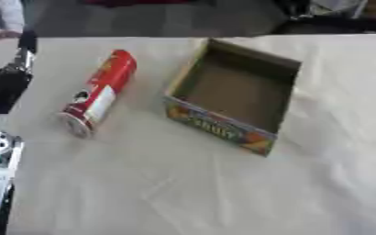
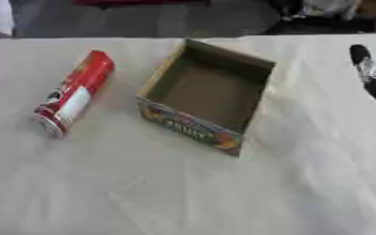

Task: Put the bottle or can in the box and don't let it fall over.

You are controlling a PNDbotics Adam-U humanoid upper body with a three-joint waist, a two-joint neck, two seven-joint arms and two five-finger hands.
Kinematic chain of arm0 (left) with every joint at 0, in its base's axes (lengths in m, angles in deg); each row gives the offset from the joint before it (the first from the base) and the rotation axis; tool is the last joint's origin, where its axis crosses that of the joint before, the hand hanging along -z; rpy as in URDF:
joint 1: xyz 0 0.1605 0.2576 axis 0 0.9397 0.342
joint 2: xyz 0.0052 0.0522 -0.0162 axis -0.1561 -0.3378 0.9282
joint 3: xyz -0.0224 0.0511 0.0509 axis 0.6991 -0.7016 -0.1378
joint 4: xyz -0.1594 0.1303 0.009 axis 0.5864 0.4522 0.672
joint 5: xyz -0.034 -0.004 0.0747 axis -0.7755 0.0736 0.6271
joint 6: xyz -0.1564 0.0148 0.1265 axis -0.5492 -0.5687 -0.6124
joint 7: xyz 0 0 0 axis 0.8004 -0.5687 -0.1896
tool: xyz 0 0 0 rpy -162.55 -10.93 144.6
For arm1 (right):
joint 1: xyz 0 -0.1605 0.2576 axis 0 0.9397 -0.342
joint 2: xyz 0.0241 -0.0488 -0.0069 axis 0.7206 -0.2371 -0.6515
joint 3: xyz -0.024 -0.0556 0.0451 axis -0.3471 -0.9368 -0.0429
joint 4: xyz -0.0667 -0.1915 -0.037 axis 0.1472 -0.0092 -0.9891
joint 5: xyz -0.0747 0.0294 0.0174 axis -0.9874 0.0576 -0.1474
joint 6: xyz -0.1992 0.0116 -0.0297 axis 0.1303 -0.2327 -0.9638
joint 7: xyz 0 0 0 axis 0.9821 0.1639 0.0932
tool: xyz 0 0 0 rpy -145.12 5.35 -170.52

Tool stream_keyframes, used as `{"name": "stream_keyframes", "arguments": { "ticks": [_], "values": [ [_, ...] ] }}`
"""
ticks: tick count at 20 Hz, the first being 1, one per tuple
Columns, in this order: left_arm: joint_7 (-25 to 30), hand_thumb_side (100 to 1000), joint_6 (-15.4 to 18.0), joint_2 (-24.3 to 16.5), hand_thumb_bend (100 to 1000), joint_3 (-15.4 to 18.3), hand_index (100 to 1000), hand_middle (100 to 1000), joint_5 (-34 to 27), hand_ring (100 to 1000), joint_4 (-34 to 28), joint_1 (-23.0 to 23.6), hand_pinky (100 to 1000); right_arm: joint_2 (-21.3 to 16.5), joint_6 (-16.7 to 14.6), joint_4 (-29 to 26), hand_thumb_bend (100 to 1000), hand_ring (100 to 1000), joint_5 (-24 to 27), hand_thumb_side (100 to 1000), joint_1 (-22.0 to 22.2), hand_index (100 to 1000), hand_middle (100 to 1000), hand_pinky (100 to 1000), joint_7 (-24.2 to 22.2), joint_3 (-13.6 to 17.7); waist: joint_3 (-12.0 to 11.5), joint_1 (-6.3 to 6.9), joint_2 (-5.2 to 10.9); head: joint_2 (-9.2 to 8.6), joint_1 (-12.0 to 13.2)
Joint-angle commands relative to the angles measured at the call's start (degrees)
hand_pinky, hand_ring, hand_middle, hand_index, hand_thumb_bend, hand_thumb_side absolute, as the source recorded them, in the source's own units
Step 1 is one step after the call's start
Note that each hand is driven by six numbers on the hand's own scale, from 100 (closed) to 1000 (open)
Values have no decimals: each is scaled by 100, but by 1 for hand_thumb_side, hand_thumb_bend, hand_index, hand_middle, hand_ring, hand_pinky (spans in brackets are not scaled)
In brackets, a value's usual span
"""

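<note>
A tall red can point(image 1: 100, 93) with a white label lies on its side on the white tablecloth, its silver end facing the near left. To its right sits an open cardboard box point(image 1: 220, 128) with a colourful printed front wall and nothing inside. My left hand point(image 1: 9, 81) is at the left edge, just left of the can and apart from it, black fingers straight and pointing away. My right hand point(image 2: 373, 75) shows at the right edge, well right of the box, with its fingers also straight. Neither hand holds anything.
The cloth-covered table point(image 1: 183, 193) stretches wide in front of the can and box. Its far edge runs behind the box, with dark floor and clutter beyond. A person's sleeve point(image 1: 2, 20) shows at the far left corner.
</note>
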State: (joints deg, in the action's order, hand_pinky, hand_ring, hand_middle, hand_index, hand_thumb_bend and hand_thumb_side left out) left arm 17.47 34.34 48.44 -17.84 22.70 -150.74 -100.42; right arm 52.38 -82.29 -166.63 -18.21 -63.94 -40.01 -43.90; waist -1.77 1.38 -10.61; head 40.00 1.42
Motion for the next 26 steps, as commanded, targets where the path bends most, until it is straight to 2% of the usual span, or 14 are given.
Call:
{"name": "stream_keyframes", "arguments": {
  "ticks": [1,4,6,7,8,11,13,18,23,26],
  "values": [
    [-246,796,176,-40,446,61,749,765,-17,1000,-144,18,724,-190,-4,-141,636,849,26,325,-39,836,732,808,25,60,-4,-7,91,-9,8],
    [-409,946,366,8,304,54,766,783,8,1000,-62,113,740,-189,-3,-142,635,849,25,325,-40,836,732,808,31,62,1,-5,87,-14,-1],
    [-480,963,484,47,286,52,772,788,-4,1000,16,179,745,-189,0,-141,635,849,25,326,-38,836,732,809,36,65,4,-3,83,-13,-6],
    [-510,904,562,61,342,48,777,790,-6,1000,58,211,747,-188,1,-140,636,848,26,326,-39,836,732,809,38,65,5,-1,81,-13,-7],
    [-526,793,650,73,432,41,782,792,4,1000,110,241,748,-186,2,-140,636,848,26,325,-41,836,731,808,41,66,7,0,78,-13,-8],
    [-495,674,858,97,709,26,804,796,69,1000,316,316,741,-186,4,-142,636,848,28,326,-44,836,731,809,52,67,8,2,74,-10,-6],
    [-502,644,889,111,823,21,804,783,112,1000,473,343,727,-186,4,-144,636,848,29,326,-46,836,731,809,54,65,7,1,74,-7,-4],
    [-738,613,849,162,916,-42,785,773,65,1000,1023,330,727,-184,2,-147,635,847,31,326,-53,835,730,808,50,58,8,-7,76,-18,9],
    [-1215,604,1003,211,921,-96,785,773,-14,1000,1529,202,738,-182,-1,-147,634,847,36,328,-58,835,730,808,47,51,9,-14,72,-12,31],
    [-1311,610,1085,239,916,-161,781,775,-25,1000,1760,105,741,-173,0,-144,633,847,35,328,-63,835,729,808,39,42,10,-14,71,-11,43]
  ]
}}
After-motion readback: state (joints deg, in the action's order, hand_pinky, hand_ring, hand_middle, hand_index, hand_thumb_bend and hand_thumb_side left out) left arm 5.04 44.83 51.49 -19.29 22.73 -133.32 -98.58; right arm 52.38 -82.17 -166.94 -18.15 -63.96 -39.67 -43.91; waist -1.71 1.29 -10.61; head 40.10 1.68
